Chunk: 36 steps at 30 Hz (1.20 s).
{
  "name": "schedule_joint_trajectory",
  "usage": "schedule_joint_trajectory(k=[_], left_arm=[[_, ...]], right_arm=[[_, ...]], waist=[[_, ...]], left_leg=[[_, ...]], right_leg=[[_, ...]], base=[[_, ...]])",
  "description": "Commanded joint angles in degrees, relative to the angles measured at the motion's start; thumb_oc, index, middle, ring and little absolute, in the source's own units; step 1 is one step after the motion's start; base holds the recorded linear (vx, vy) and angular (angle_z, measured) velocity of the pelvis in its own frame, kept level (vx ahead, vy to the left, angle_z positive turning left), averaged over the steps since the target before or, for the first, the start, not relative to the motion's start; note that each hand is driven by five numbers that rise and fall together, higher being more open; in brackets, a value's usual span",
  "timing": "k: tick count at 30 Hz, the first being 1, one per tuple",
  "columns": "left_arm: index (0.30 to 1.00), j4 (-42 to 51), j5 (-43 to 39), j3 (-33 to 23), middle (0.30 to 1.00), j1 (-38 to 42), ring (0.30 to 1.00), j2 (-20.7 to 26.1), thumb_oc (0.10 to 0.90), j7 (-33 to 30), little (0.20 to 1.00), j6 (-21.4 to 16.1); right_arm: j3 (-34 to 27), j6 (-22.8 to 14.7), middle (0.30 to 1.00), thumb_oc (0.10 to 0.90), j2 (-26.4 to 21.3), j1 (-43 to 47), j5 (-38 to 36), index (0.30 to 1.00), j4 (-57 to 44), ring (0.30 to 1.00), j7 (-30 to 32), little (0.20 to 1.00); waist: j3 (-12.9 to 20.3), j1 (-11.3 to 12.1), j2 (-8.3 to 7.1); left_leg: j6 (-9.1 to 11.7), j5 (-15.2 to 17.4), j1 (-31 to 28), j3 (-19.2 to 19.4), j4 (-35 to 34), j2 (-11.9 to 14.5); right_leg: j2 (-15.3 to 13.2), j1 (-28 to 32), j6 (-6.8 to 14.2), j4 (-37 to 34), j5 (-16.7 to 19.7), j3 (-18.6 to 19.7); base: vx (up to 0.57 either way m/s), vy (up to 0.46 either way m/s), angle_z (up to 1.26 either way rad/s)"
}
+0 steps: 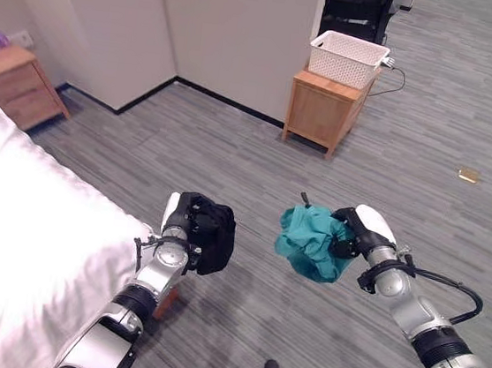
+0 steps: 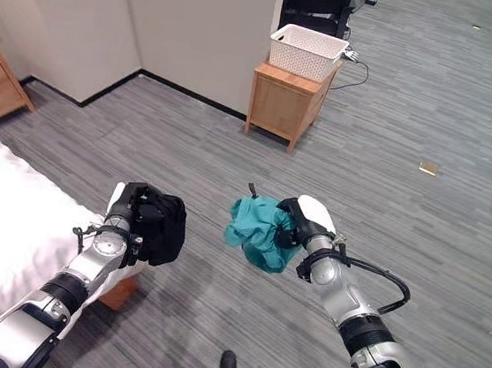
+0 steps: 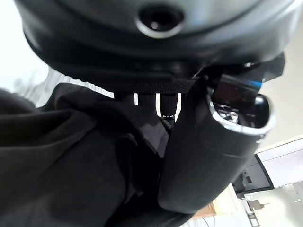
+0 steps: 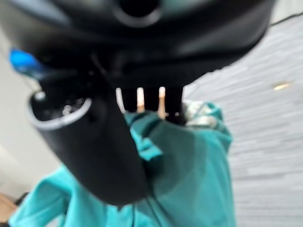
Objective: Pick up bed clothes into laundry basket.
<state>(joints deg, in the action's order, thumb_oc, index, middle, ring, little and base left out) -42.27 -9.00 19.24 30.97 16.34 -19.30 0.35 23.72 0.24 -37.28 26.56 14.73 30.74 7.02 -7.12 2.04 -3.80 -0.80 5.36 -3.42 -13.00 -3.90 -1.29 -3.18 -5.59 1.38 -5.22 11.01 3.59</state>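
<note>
Both garments look light, soft and limp, so they should bunch up and sag rather than keep a shape; my judgement is that a grasp through the thick middle of each bundle is safest, since loose ends may trail or slip free on the way. Nearest, the left hand point(image 1: 190, 222) is clenched round a black garment point(image 1: 213, 236), a dark crumpled wad held in the air just off the near corner of the white bed point(image 1: 18, 229), with folds hanging below the fingers. Beside it and a little apart, the right hand point(image 1: 358, 234) is curled into a teal garment point(image 1: 310, 242), a rumpled blue-green bundle carried above the grey plank floor point(image 1: 232, 147), its lower folds drooping free; the right wrist view shows the thumb pressed across the cloth. Neither piece touches the floor or the bed. Well beyond both hands, the white laundry basket point(image 1: 346, 57), a perforated open tub, sits on top of a small wooden cabinet point(image 1: 325, 111) standing against the wall; it appears empty from here. A second wooden nightstand point(image 1: 19, 83) stands at the far left by the bed's head.
</note>
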Motion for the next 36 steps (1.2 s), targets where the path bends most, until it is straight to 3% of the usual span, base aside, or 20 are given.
schedule_joint_trajectory(k=[1, 10, 14, 15, 18, 21, 23, 25, 28, 29, 31, 32, 34, 36], left_arm=[[0.3, 2.81, 3.05, 0.88, 0.3, 8.42, 0.3, 0.95, 0.4, -1.24, 0.3, -5.6], [0.3, 5.7, -0.96, -5.27, 0.3, 3.44, 0.3, 10.04, 0.4, 0.81, 0.3, -7.27], [0.3, 7.19, -1.32, -6.74, 0.3, 1.2, 0.3, 11.88, 0.4, 0.63, 0.3, -6.8], [0.3, 1.14, -22.37, -12.06, 0.3, -28.91, 0.3, -6.13, 0.4, 13.83, 0.3, -6.38], [0.3, 2.81, -21.16, -13.83, 0.3, -26.87, 0.3, -2.9, 0.4, 15.7, 0.3, -6.74], [0.3, 5.62, -18.5, -13.46, 0.3, -22.96, 0.3, 0.63, 0.4, 14.63, 0.3, -7.09], [0.3, 13.93, -16.84, -14.79, 0.3, -18.87, 0.3, 7.01, 0.4, 13.41, 0.3, -7.15], [0.3, 17.82, -15.74, -15.56, 0.3, -16.59, 0.3, 9.8, 0.4, 12.58, 0.3, -7.1], [0.3, 23.67, -12.45, -16.03, 0.3, -13.87, 0.3, 13.16, 0.4, 11.97, 0.3, -6.48], [0.3, 25.35, -11.35, -16.37, 0.3, -13.09, 0.3, 14.04, 0.4, 11.64, 0.3, -6.41], [0.3, 27.32, -10.45, -17.08, 0.3, -12.02, 0.3, 15.07, 0.4, 11.08, 0.3, -6.46], [0.3, 28.78, -9.87, -17.41, 0.3, -12.13, 0.3, 15.49, 0.4, 11.22, 0.3, -6.31], [0.3, 30.28, -8.45, -17.77, 0.3, -12.1, 0.3, 16.01, 0.4, 11.22, 0.3, -6.63], [0.3, 30.39, -8.39, -17.8, 0.3, -12.2, 0.3, 15.99, 0.4, 11.2, 0.3, -6.56]], right_arm=[[-2.45, -3.2, 0.3, 0.4, -3.11, 3.31, 0.6, 0.3, -3.0, 0.3, 2.86, 0.3], [1.77, -0.58, 0.3, 0.4, 2.43, 10.13, -3.69, 0.3, -4.77, 0.3, -0.05, 0.3], [3.94, 1.21, 0.3, 0.4, 4.55, 13.88, -4.08, 0.3, -4.52, 0.3, -1.14, 0.3], [-13.3, -4.9, 0.3, 0.4, 9.69, -12.03, -30.47, 0.3, 16.15, 0.3, -10.74, 0.3], [-13.13, -3.51, 0.3, 0.4, 9.63, -13.49, -29.78, 0.3, 11.95, 0.3, -11.69, 0.3], [-12.49, -2.99, 0.3, 0.4, 9.0, -8.43, -28.3, 0.3, 9.69, 0.3, -8.85, 0.3], [-11.76, -2.71, 0.3, 0.4, 5.55, -2.51, -25.07, 0.3, 2.15, 0.3, -7.45, 0.3], [-12.3, -2.04, 0.3, 0.4, 4.03, -0.57, -22.18, 0.3, -1.91, 0.3, -6.38, 0.3], [-13.99, -1.37, 0.3, 0.4, 2.88, 0.67, -17.65, 0.3, -6.75, 0.3, -4.86, 0.3], [-14.29, -1.26, 0.3, 0.4, 2.37, 1.57, -15.87, 0.3, -7.63, 0.3, -4.5, 0.3], [-14.73, -0.88, 0.3, 0.4, 2.41, 2.69, -14.6, 0.3, -8.9, 0.3, -3.7, 0.3], [-15.49, -0.53, 0.3, 0.4, 2.52, 2.65, -14.14, 0.3, -9.67, 0.3, -3.48, 0.3], [-16.12, -0.33, 0.3, 0.4, 2.69, 2.42, -13.75, 0.3, -11.4, 0.3, -3.29, 0.3], [-16.14, -0.26, 0.3, 0.4, 2.72, 2.34, -13.72, 0.3, -11.52, 0.3, -3.31, 0.3]], waist=[[7.36, 0.86, 2.62], [7.38, -0.39, 2.49], [7.26, -1.4, 2.46], [-0.59, 0.71, 4.25], [2.18, -0.01, 4.88], [4.36, -0.29, 4.8], [5.56, 0.03, 4.66], [6.09, 0.15, 4.52], [5.08, -0.06, 4.84], [3.96, -0.47, 4.96], [2.33, -0.72, 5.72], [2.1, -0.79, 6.06], [2.26, -1.34, 6.14], [2.34, -1.43, 6.26]], left_leg=[[5.68, -5.97, 2.31, -0.14, -1.1, 3.42], [5.84, -5.43, 2.08, 2.55, -1.1, 4.31], [5.54, -5.34, 2.05, 4.59, -1.1, 4.3], [7.07, -4.24, 7.84, 9.21, 9.32, 0.31], [5.59, -4.37, 4.08, 8.53, 2.78, 1.71], [5.36, -4.62, 2.27, 9.24, 0.75, 1.96], [5.04, -5.07, 1.83, 9.97, 0.4, 2.12], [4.59, -4.72, 1.6, 9.88, 0.34, 1.91], [3.24, -4.26, 0.49, 9.8, 0.09, 1.06], [2.85, -4.07, -0.28, 9.61, -0.09, 0.71], [2.51, -3.26, -1.93, 9.18, -0.44, 0.97], [2.62, -2.84, -2.55, 9.11, -0.65, 1.55], [2.43, -2.3, -3.4, 8.26, -1.1, 1.67], [2.52, -2.03, -3.46, 8.17, -1.1, 1.9]], right_leg=[[-4.11, 7.99, 7.95, 0.22, -10.45, -2.8], [-3.82, 7.8, 7.28, 0.22, -11.54, -1.22], [-3.74, 7.37, 7.14, 0.22, -11.39, 0.21], [-6.45, 9.47, 6.38, 0.81, -12.55, -6.26], [-5.18, 9.74, 6.31, 1.03, -12.17, -6.89], [-5.03, 9.58, 6.59, 0.32, -12.02, -6.49], [-5.46, 8.97, 7.22, 0.22, -10.87, -5.71], [-5.91, 8.95, 7.68, 0.23, -10.99, -5.57], [-7.52, 5.5, 9.03, 9.77, -10.59, -4.7], [-8.08, 3.31, 10.6, 14.11, -7.41, -4.22], [-8.98, 0.8, 11.88, 19.76, -5.57, -4.54], [-9.22, -0.14, 11.21, 20.92, -6.26, -5.95], [-6.67, -2.02, 9.77, 19.11, -8.97, -6.85], [-6.49, -1.98, 9.63, 19.27, -9.3, -7.02]], base=[[0.01, -0.037, -0.36], [0.0, -0.068, -0.22], [-0.04, -0.009, -0.31], [-0.08, -0.008, -0.09], [-0.09, -0.087, -0.03], [0.01, 0.017, 0.03], [-0.01, 0.094, -0.2], [0.01, 0.084, -0.3], [0.0, 0.116, 0.01], [0.04, 0.102, 0.06], [0.11, 0.081, 0.0], [0.18, 0.063, 0.0], [0.2, 0.05, -0.03], [0.3, -0.024, -0.07]])
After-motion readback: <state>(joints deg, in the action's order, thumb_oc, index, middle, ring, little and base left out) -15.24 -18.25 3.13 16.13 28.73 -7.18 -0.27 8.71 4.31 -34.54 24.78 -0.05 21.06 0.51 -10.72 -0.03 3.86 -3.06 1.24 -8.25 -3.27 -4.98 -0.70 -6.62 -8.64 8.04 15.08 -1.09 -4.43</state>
